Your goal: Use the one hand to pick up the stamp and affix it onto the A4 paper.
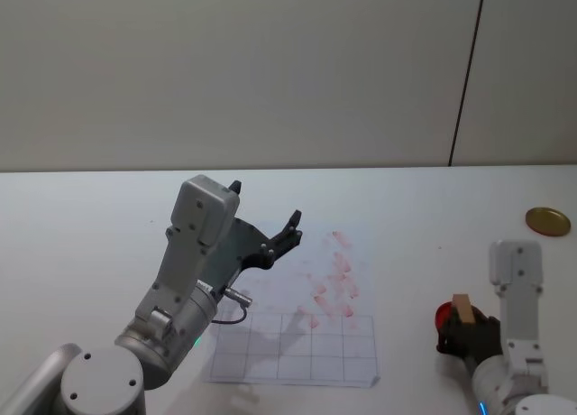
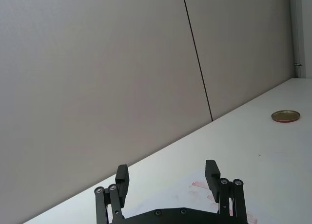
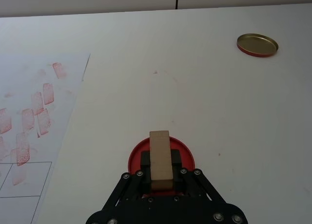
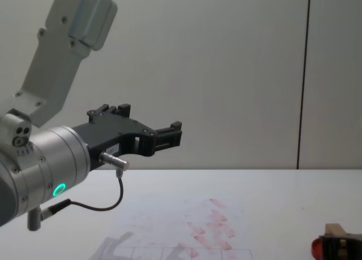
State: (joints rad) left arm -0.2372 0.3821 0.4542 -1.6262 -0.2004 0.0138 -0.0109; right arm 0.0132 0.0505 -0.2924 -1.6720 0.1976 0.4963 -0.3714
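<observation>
right wrist view, nearest: one right end effector [image 3: 161, 161] is clamped on the one tan stamp [image 3: 161, 151], held over one red ink pad [image 3: 186, 153] on the table [image 3: 219, 112]. left of the pad lies one a4 paper [image 3: 48, 131] with many red marks. one gold lid [image 3: 257, 45] sits far right. chest view gives the side-on height the head view lacks: the left end effector [image 4: 144, 120], fingers spread and empty, hangs well above the paper.
</observation>
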